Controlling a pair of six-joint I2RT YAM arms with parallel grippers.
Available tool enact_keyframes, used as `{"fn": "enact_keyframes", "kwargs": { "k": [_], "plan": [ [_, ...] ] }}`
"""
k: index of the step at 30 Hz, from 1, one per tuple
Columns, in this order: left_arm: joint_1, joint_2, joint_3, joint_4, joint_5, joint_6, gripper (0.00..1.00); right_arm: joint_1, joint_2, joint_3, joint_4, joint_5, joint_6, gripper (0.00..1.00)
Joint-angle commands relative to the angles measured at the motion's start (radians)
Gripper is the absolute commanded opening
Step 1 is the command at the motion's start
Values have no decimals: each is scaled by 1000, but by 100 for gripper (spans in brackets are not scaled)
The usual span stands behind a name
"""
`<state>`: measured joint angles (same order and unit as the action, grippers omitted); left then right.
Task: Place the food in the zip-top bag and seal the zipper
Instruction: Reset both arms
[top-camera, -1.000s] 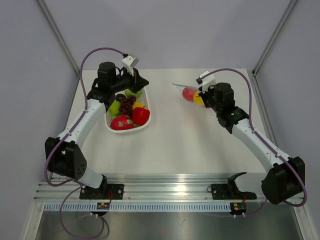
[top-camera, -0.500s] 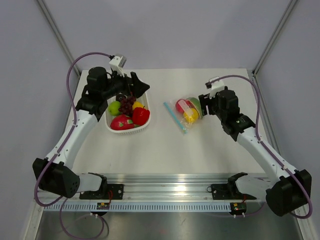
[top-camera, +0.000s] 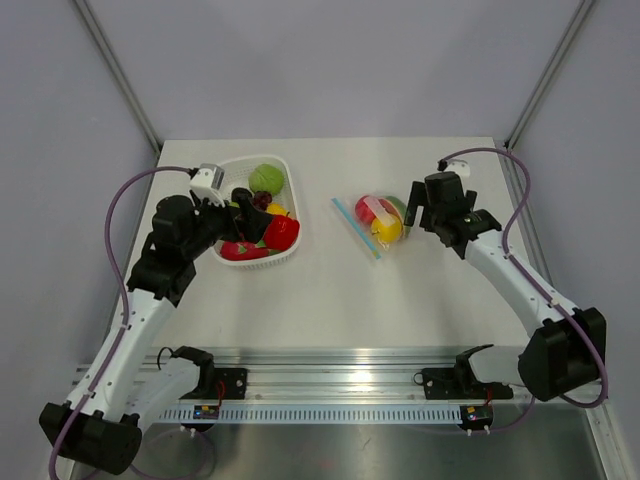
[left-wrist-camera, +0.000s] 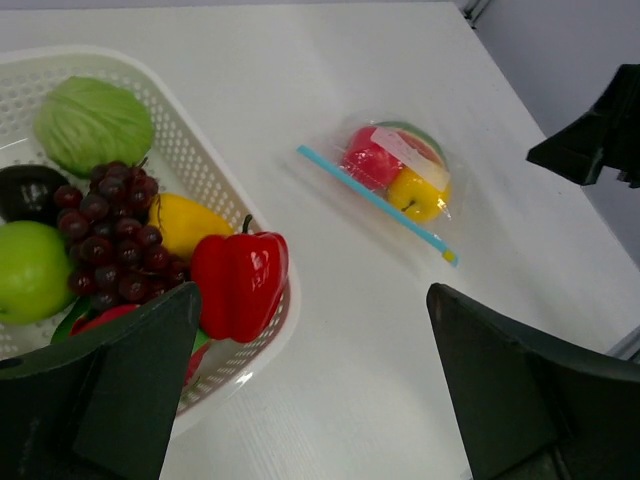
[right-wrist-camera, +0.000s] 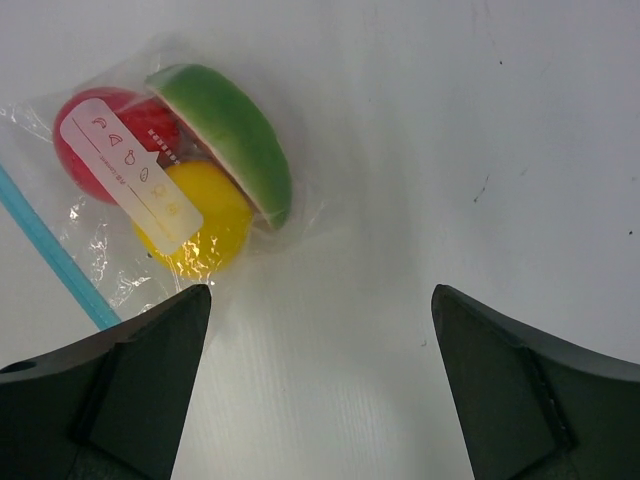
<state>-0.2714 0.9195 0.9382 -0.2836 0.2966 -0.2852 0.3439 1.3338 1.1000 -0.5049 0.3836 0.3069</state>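
The zip-top bag (top-camera: 380, 221) lies flat on the table right of centre, holding food: a red piece (right-wrist-camera: 72, 160), a yellow one (right-wrist-camera: 208, 228) and a green-skinned slice (right-wrist-camera: 232, 128). Its pale blue zipper (top-camera: 356, 228) runs along the bag's left edge, also seen in the left wrist view as the zipper (left-wrist-camera: 375, 200). My right gripper (top-camera: 418, 212) is open just right of the bag and apart from it, with bare table between its fingers (right-wrist-camera: 150, 380). My left gripper (top-camera: 248, 224) is open over the basket's near side, holding nothing.
A white slotted basket (top-camera: 258, 262) at the left holds more food: a green cabbage (left-wrist-camera: 93, 122), dark grapes (left-wrist-camera: 118, 235), a red pepper (left-wrist-camera: 238, 280), a green apple (left-wrist-camera: 30, 268) and a lemon (left-wrist-camera: 188, 222). Bare table lies between the basket and the bag.
Both grippers have opened. The right one let the bag down onto the table and drew back to the right. The left arm pulled back from the basket's far end toward its near side.
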Motion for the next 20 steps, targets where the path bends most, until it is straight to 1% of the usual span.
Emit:
{"fn": "enact_keyframes", "kwargs": {
  "k": [1,6,13,17,20],
  "plan": [
    [3,-77,-56,-8,-93,18,99,-5,-114,-38,28,57,112,100],
    [3,-97,-70,-15,-99,4,99,-3,-223,-127,78,124,127,99],
    [3,-74,-47,-11,-73,4,99,-3,-298,-190,54,236,136,99],
    [3,-62,-39,-3,-76,1,99,-3,-352,-230,60,262,161,99],
    [3,-51,-30,-5,-77,1,99,-5,-373,-252,66,252,179,98]
  ]
}}
